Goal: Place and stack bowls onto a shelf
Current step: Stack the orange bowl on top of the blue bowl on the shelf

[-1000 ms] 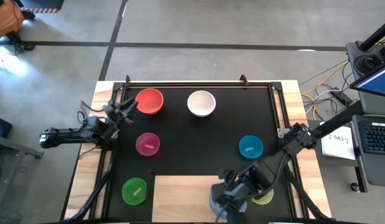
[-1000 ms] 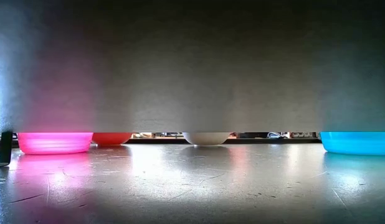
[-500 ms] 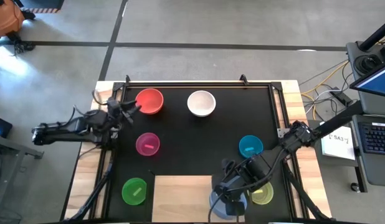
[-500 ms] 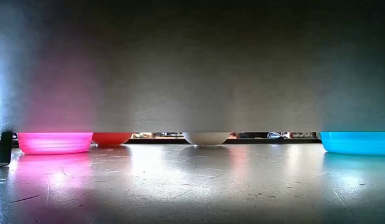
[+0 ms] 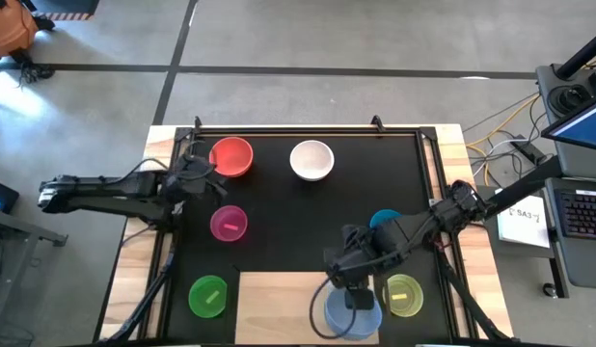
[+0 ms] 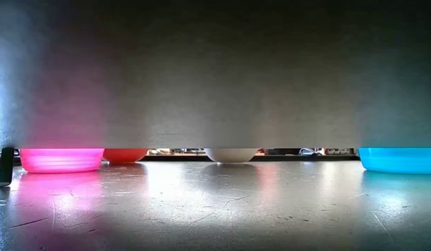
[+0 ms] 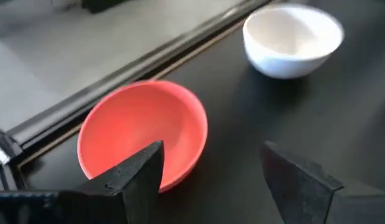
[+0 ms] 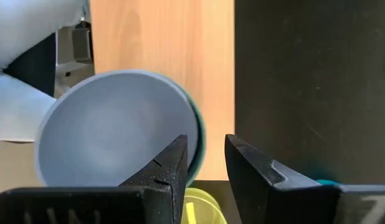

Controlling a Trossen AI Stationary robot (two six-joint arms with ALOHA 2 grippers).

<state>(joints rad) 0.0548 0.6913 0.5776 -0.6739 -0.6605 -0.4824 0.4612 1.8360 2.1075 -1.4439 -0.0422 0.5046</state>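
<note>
My left gripper (image 7: 211, 171) hangs with jaws apart just short of the red bowl (image 5: 231, 156) at the far left, lined up to take its rim. My right gripper (image 8: 205, 165) pinches the grey-blue bowl (image 8: 114, 127) rim over the shelf (image 5: 279, 289), nested on a teal 1.

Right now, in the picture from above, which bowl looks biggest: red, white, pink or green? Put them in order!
1. Red bowl and white bowl: biggest, about alike.
2. Pink bowl and green bowl: smaller, too close to rank.
</note>
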